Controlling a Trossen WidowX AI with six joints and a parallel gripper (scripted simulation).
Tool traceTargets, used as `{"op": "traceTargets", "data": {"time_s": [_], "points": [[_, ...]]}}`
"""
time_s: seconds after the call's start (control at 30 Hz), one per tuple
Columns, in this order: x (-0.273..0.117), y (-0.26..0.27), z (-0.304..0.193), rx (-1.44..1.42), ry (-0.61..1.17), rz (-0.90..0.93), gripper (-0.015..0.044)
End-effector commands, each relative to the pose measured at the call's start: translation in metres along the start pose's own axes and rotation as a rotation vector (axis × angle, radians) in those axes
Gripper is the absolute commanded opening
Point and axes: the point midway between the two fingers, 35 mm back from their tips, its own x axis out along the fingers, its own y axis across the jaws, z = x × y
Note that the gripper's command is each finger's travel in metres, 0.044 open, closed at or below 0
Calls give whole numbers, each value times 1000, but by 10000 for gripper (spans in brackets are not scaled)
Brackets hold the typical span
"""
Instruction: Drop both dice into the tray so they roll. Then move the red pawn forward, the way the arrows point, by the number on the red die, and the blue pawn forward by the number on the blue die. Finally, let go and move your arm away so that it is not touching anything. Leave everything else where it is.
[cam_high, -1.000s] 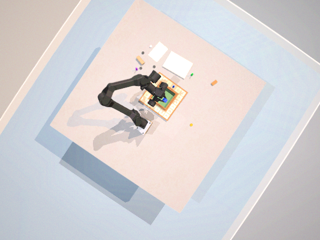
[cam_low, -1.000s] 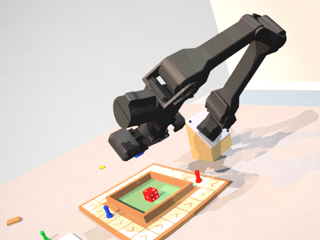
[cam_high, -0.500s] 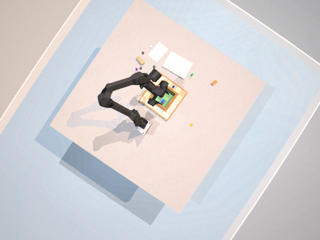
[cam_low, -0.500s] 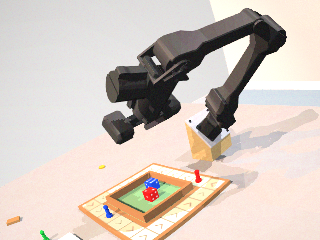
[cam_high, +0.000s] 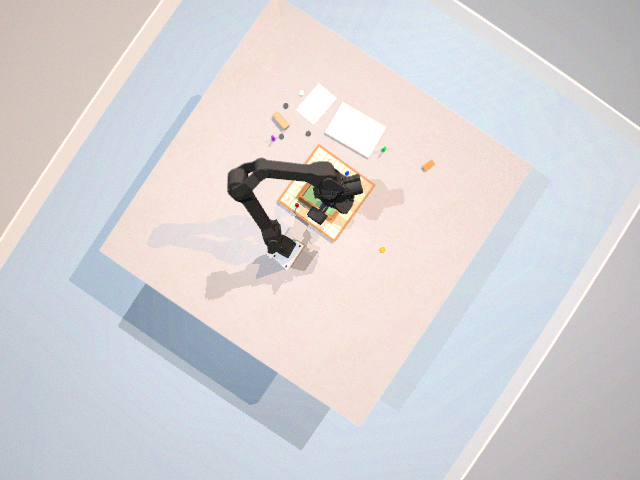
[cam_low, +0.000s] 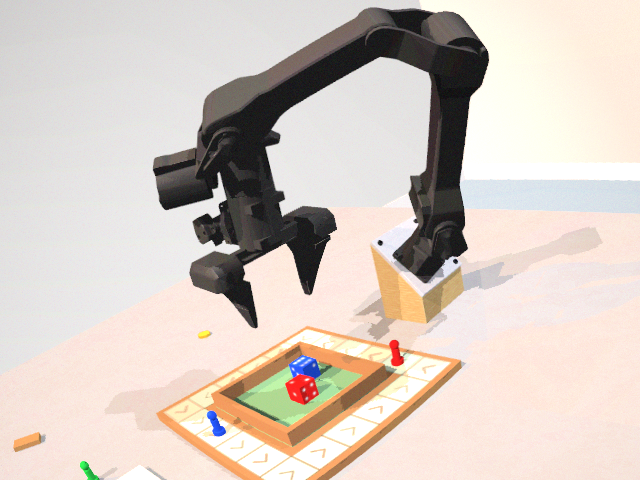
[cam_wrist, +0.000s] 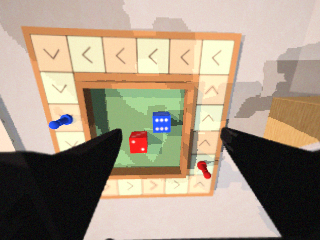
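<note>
The blue die (cam_low: 305, 366) (cam_wrist: 161, 122) and red die (cam_low: 302, 388) (cam_wrist: 138, 142) are inside the green-floored tray (cam_low: 336, 405) (cam_wrist: 135, 84). The blue die shows six pips upward; the red die shows two pips to the wrist camera and looks slightly tilted in the exterior view. The red pawn (cam_high: 296, 205) (cam_low: 395, 353) (cam_wrist: 203, 169) stands one square past a corner. The blue pawn (cam_high: 346, 173) (cam_low: 216, 424) (cam_wrist: 61, 121) stands on the opposite side, two squares past a corner. My gripper (cam_low: 282, 310) (cam_wrist: 171, 132) is wide open and empty above the tray, which the arm partly hides in the top view.
The tray sits in the middle of the arrow board (cam_high: 334, 231) (cam_low: 372, 408) (cam_wrist: 86, 54). A green pawn (cam_high: 383, 149) (cam_low: 88, 470), white slab (cam_high: 355, 129), white sheet (cam_high: 316, 103), purple pawn (cam_high: 272, 138), yellow piece (cam_high: 382, 250) (cam_low: 204, 334) and orange block (cam_high: 428, 165) (cam_low: 27, 441) lie around it.
</note>
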Motion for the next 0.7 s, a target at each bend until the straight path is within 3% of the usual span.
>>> {"op": "traceTargets", "data": {"time_s": [0.0,0.23,0.47,0.67], "points": [[0,-2,-7,-76,-3,1,387],[8,-29,-61,-830,25,24,204],[23,-64,-104,-1584,42,69,200],[25,-69,-107,-1657,43,75,200]]}}
